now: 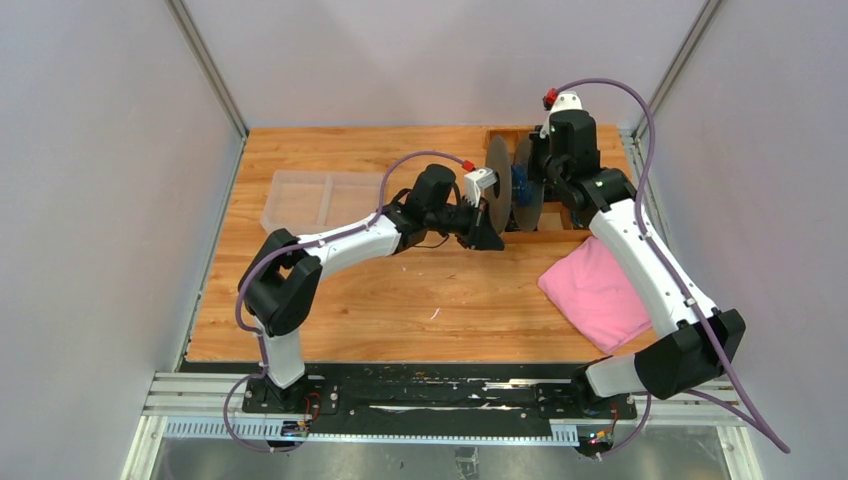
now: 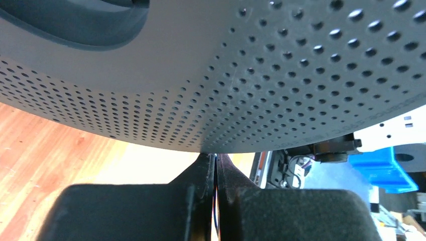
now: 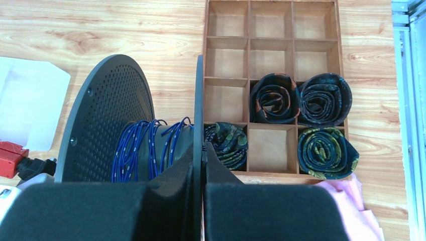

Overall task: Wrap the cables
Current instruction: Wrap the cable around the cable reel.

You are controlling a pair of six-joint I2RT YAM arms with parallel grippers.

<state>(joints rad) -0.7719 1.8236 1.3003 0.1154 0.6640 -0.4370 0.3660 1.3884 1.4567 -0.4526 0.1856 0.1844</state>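
A spool of two dark perforated discs (image 1: 497,185) is held up on edge over the back of the table, with blue cables (image 3: 143,148) wound in loose turns round its hub. My right gripper (image 3: 203,145) is shut on the thin rim of the spool's right disc (image 3: 199,100). My left gripper (image 2: 216,155) is shut, its tips right against the edge of the left disc (image 2: 241,75). A thin dark strand of cable (image 2: 216,211) runs in the slit between its fingers. From above, the left gripper (image 1: 487,238) sits at the spool's near lower edge, and the right gripper (image 1: 538,172) at the spool's right side.
A wooden compartment box (image 3: 271,40) holding rolled patterned ties (image 3: 275,98) lies beneath the spool. A pink cloth (image 1: 600,290) lies near the right arm. A clear plastic tray (image 1: 320,200) sits at the back left.
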